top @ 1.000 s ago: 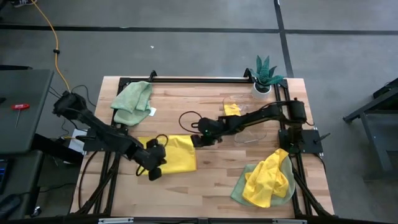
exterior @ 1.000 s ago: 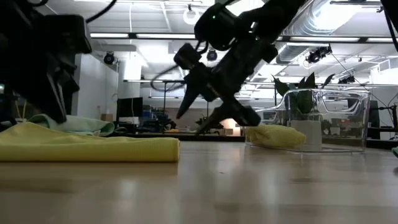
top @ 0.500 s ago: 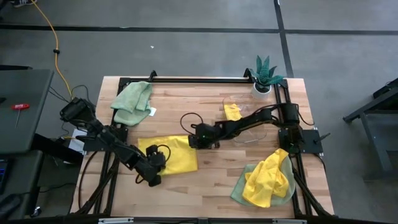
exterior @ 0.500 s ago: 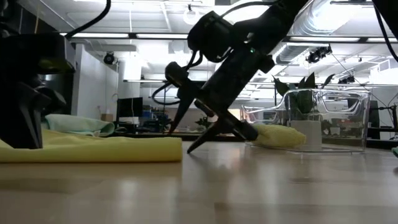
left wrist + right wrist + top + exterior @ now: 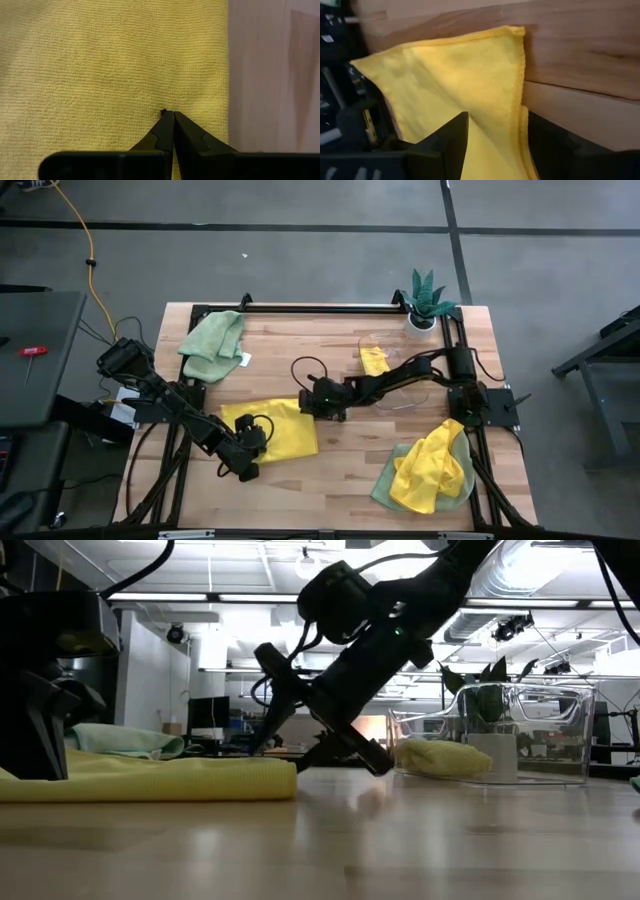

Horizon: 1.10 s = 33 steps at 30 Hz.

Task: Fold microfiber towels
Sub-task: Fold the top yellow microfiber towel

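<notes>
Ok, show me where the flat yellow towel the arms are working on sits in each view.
High view: the flat yellow towel lies left of centre, near the front edge.
Low view: it is the low yellow slab at left.
Left wrist view: it fills most of the frame.
Right wrist view: it spreads across the middle.
Shared landmark: the left hand, shut, at the towel.

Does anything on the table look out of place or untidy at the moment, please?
Yes: a yellow towel lies crumpled over a green towel at the table's near right corner, and another green towel is bunched at the far left. Nothing looks spilled or damaged.
</notes>
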Available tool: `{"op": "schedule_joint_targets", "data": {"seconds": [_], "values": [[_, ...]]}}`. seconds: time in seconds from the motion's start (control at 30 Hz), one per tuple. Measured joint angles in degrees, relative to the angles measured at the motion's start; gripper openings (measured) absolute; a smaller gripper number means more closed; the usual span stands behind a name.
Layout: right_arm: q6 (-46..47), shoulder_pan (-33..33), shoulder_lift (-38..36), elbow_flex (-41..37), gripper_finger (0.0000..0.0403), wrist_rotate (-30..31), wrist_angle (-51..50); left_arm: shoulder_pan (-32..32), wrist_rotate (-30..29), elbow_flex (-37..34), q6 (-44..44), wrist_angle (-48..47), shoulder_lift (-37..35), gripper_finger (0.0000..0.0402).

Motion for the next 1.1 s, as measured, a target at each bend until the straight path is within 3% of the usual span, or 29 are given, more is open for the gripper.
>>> {"op": "schedule_joint_targets", "data": {"seconds": [0.4, 0.77, 0.93, 1.1], "values": [[-2.06, -0.74, -0.91, -0.05, 0.0183, 1.97, 13.87, -0.02, 0.22, -0.04, 0.15, 0.09, 0.03, 0.0], [-19.99, -3.8, -7.47, -0.06, 0.0183, 2.09, 11.91, 0.04, 1.02, -0.09, 0.16, 0.28, 0.06, 0.0], [-31.02, -5.39, -13.05, -0.03, 0.0183, 2.23, 5.75, 0.02, 1.42, -0.09, 0.15, 0.53, 0.06, 0.0], [-34.27, -5.27, -16.74, 0.0, 0.0183, 2.87, -6.63, 0.02, 1.53, -0.09, 0.58, 0.55, 0.08, 0.0]]}}
